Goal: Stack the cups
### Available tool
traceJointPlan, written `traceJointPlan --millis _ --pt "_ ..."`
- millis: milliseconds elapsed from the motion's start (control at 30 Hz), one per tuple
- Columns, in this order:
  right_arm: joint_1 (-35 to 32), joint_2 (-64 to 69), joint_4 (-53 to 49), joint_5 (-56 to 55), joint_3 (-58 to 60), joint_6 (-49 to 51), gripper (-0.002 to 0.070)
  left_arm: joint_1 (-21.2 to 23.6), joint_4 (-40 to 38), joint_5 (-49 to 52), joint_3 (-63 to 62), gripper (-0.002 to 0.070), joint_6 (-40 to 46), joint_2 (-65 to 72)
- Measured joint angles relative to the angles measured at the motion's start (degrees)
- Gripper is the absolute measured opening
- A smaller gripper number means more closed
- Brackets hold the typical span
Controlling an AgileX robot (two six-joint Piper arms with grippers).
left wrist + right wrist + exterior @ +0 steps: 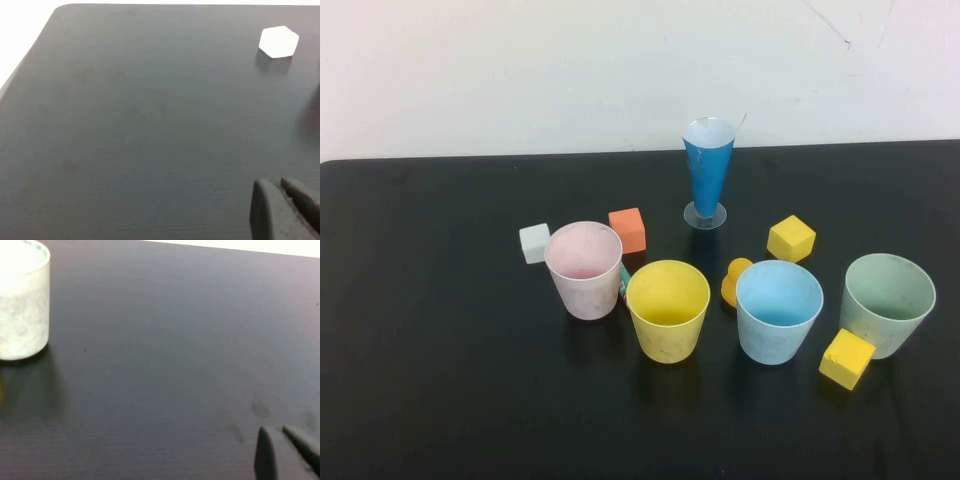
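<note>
Four matte plastic tapered tumblers stand upright and unstacked in a loose row across the black surface (430, 380): the pale pink cup (584, 269), the yellow cup (667, 309), the light blue cup (778, 310) and the pale green cup (886, 303). All are mouth-up, none nested.

Clutter crowds them. A white cube (534, 243) sits just beside the pink cup at its 10 o'clock, an orange cube (628, 230) at its 1 o'clock, and a small teal piece (624, 281) is wedged between the pink and yellow cups. A small orange rounded figure (734, 281) touches or nearly touches the blue cup at its 10 o'clock; a yellow cube (791, 238) lies at its 12 o'clock. Another yellow cube (847, 358) rests against the green cup at its 7 o'clock. A tall narrow blue cone glass with a clear foot (707, 172) stands well behind the row.

Neither arm appears in the high view. The left claw (282, 207) hangs over bare surface with the white cube far ahead, its tips close together with only a thin slit showing. The right claw (284, 450) hovers likewise, tips nearly together, the green cup (22, 302) well off to one side.

The likely trouble: a claw closing on a rim could catch a neighbouring cube or figure, tipping the light cup; a tilted cup could jam instead of nesting; and a wide reach might topple the slender cone glass.
</note>
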Motion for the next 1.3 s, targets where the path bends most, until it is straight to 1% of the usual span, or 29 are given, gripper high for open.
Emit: traceJointPlan --millis 700,867,1000,1067,1167,1300 --pt "0.0 0.0 0.0 0.0 0.0 0.0 -0.0001 0.0 0.3 -0.1 0.0 -0.0002 0.0 0.0" --pt "0.0 0.0 0.0 -2.4 0.4 0.0 -0.0001 0.0 0.4 -4.5 0.3 -0.0002 0.0 0.0" --pt "0.0 0.0 0.0 -10.2 0.5 0.0 -0.0001 0.0 0.4 -13.6 0.3 -0.0002 0.0 0.0" --pt "0.0 0.0 0.0 -16.2 0.5 0.0 -0.0001 0.0 0.4 -19.5 0.3 -0.0002 0.0 0.0" --pt "0.0 0.0 0.0 -26.6 0.5 0.0 -0.0001 0.0 0.4 -28.0 0.3 -0.0002 0.0 0.0" --pt "0.0 0.0 0.0 -46.1 0.5 0.0 -0.0001 0.0 0.4 -37.2 0.3 -0.0002 0.0 0.0"
